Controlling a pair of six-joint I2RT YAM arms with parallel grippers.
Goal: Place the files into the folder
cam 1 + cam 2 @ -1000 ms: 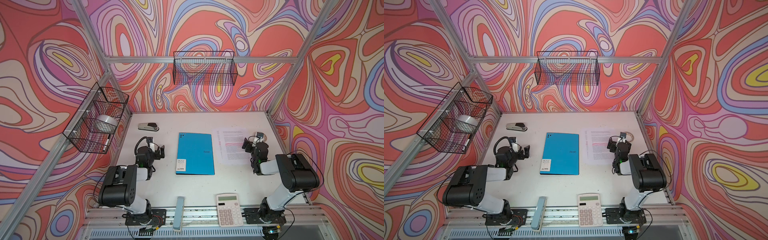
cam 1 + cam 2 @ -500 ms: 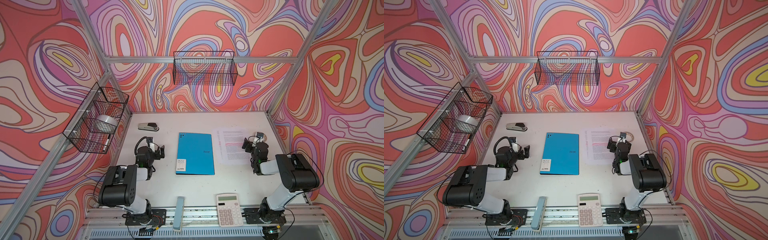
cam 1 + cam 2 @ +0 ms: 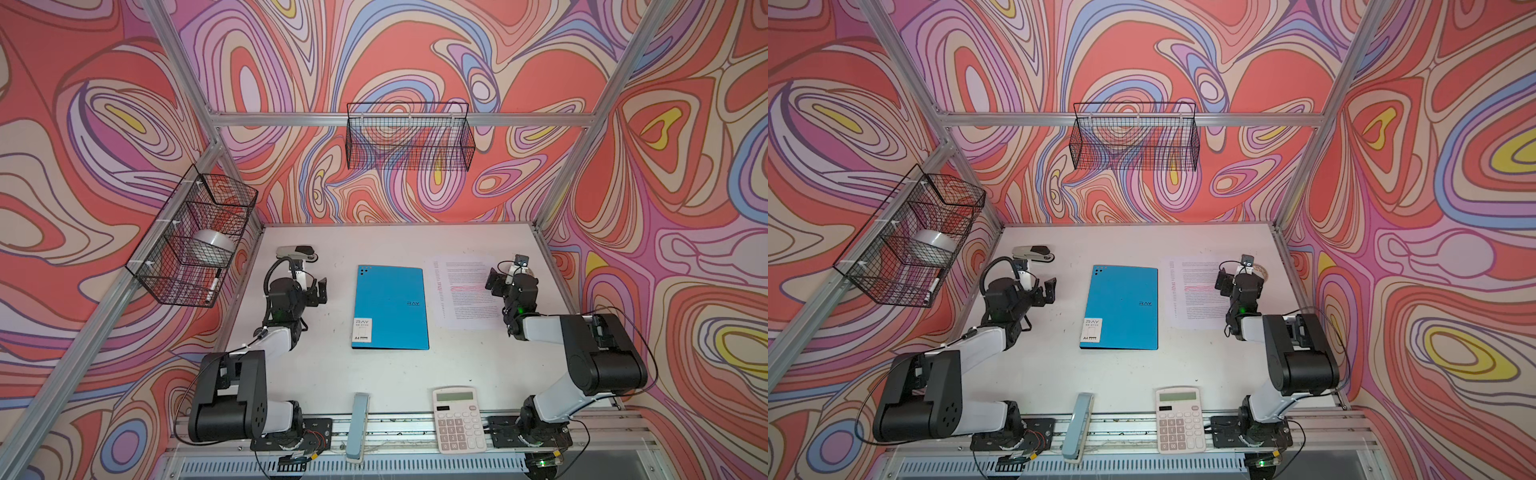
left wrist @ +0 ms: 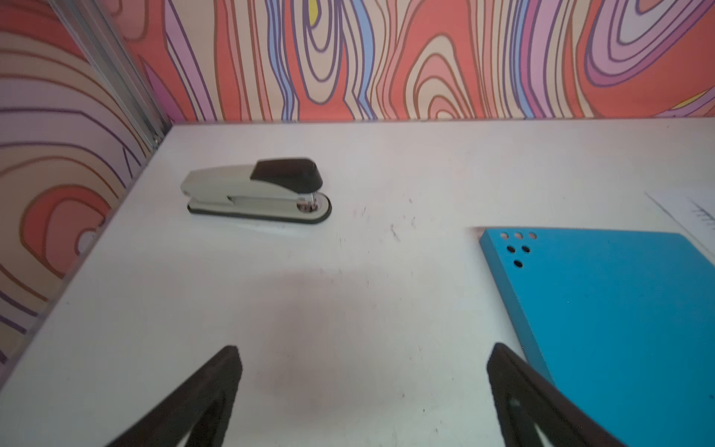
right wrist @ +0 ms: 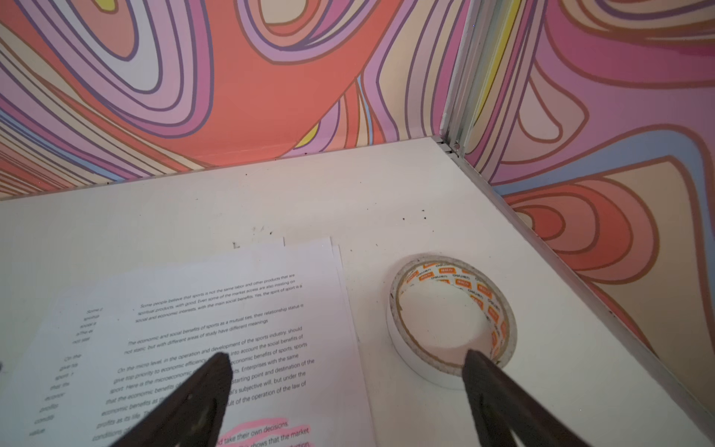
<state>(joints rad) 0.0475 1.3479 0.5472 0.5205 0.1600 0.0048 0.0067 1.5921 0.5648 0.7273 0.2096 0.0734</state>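
Across both top views, the flat bright-blue folder [image 3: 390, 307] lies shut in the middle of the white table [image 3: 332, 374]. The thin stack of white printed sheets, the files [image 3: 465, 293], lies flat just beside the folder's right edge, none of it inside yet. Your left gripper [image 3: 316, 291] hangs spread wide and empty to the folder's left. Your right gripper [image 3: 503, 281], equally wide and empty, hovers over the files' right margin. You have bare table left of the folder and in front of it, down to the white calculator [image 3: 457, 419]. The right arm has little room before the aluminium side frame [image 3: 555, 274].

From the left wrist, the folder's thick edge, likely the spine, faces your fingers. A push there would probably slide the whole folder into the files rather than lift the cover. The grey-and-black stapler [image 4: 257, 191] sits well clear, toward the back wall.

From the right wrist, the sheets' corners are fanned, not squared, so a pinch may take only the top page, or crease it. One finger hangs over the white roll of tape [image 5: 450, 321] just beside the stack; descend there and you will likely knock it.
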